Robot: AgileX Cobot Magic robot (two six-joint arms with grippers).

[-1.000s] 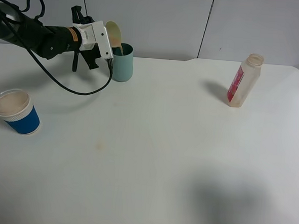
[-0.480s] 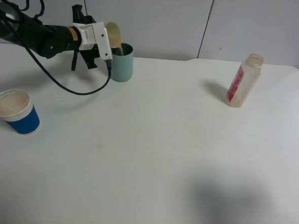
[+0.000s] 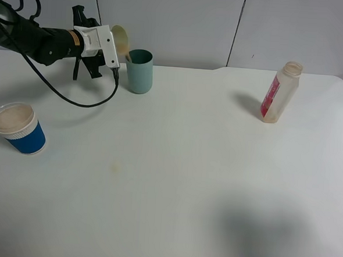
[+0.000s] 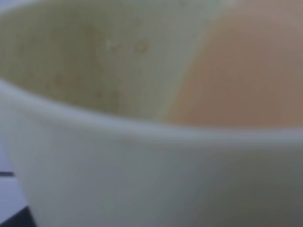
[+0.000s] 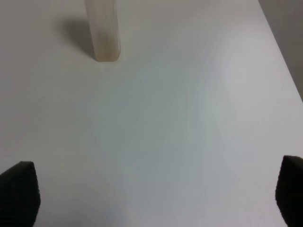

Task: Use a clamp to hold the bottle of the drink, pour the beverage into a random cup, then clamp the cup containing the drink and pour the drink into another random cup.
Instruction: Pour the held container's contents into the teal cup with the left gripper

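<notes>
At the back left my left gripper [image 3: 114, 46] is shut on a pale cream cup [image 3: 120, 38], held tilted on its side just left of the teal cup [image 3: 139, 72] and above its rim. The left wrist view is filled by that pale cup [image 4: 94, 170], with tan drink [image 4: 246, 71] still inside it. A blue cup [image 3: 18, 128] with a white rim stands at the left, with tan drink in it. The uncapped bottle [image 3: 280, 92] with a red label stands upright at the right, its base [image 5: 102, 33] beyond my open right gripper [image 5: 154, 196].
A black cable [image 3: 74, 99] loops from the left arm down over the white table [image 3: 174, 181]. Grey wall panels run behind the table's far edge. The right arm does not show in the exterior view.
The left gripper has drawn the pale cup leftward, off the teal cup's mouth. Bottle, blue cup and teal cup have not moved.
</notes>
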